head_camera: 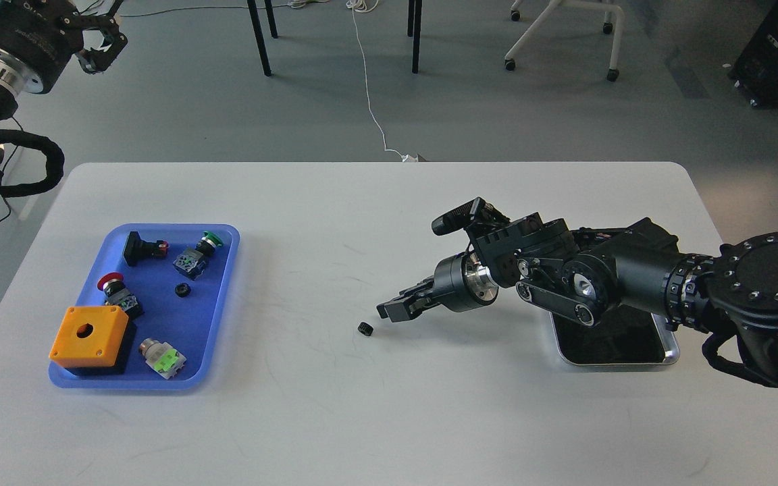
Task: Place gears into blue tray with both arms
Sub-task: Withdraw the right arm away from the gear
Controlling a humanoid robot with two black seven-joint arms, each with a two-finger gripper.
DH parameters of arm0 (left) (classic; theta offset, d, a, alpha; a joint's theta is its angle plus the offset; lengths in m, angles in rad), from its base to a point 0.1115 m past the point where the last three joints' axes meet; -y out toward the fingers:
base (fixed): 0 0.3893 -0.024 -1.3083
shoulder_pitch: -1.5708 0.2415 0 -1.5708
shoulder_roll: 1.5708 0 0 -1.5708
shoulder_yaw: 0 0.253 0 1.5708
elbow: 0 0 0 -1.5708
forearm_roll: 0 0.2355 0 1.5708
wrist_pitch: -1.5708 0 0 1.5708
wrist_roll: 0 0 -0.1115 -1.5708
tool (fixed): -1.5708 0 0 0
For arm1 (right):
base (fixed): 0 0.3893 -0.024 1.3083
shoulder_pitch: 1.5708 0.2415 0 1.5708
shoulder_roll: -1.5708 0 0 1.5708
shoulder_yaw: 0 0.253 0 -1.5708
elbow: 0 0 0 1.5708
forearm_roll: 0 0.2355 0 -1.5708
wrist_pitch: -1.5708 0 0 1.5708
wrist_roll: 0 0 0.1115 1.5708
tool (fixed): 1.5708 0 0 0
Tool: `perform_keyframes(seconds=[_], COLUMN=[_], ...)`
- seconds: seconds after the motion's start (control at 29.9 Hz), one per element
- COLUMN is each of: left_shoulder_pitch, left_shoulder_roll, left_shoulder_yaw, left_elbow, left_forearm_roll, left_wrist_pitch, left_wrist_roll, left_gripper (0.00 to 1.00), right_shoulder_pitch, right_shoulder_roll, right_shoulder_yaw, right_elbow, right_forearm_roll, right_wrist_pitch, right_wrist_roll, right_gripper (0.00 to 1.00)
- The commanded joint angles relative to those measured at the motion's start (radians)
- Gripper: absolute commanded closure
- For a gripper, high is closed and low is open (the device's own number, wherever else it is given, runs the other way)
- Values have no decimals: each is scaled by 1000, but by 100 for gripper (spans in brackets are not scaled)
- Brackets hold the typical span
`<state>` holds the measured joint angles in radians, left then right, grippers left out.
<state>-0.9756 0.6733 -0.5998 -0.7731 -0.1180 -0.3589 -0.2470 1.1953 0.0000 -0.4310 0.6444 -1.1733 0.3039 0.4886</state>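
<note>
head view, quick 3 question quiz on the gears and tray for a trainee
1. True or false: one gear already lies in the blue tray.
2. The other gear lies: A) in the steel tray B) on the bare table C) in the right gripper.
3. Which gripper is raised off the table at upper left?

Key: 1 true. 2 B, just beyond the right gripper's fingertips. 3 the left gripper.

One gear lies in the tray; another on the table right of it.
</note>
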Motion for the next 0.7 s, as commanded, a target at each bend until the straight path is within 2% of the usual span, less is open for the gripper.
perform_keyframes(seconds=[0.0,0.17,0.33,0.4,0.57,0.67], left_shoulder_pitch=[0,0,0,-3,-8,-14], left_shoulder_roll=[-1,2,11,15,20,20], left_shoulder_yaw=[0,0,1,3,14,27], left_elbow=[0,0,0,0,-14,-31], left_forearm_roll=[0,0,3,6,23,96], left_wrist_pitch=[0,2,5,5,0,-14], left_wrist_roll=[0,-1,-3,-1,9,11], left_gripper=[2,2,2,2,2,2], right_shoulder_pitch=[7,18,33,33,27,13], right_shoulder_roll=[0,0,0,-2,-132,-219], right_shoulder_yaw=[23,106,285,380,541,612], right_elbow=[1,0,-11,-14,-14,-14], right_forearm_roll=[0,0,1,7,55,167], right_wrist_pitch=[0,3,3,9,8,8], right_wrist_roll=[0,0,0,0,0,0], right_gripper=[37,27,6,4,3,3])
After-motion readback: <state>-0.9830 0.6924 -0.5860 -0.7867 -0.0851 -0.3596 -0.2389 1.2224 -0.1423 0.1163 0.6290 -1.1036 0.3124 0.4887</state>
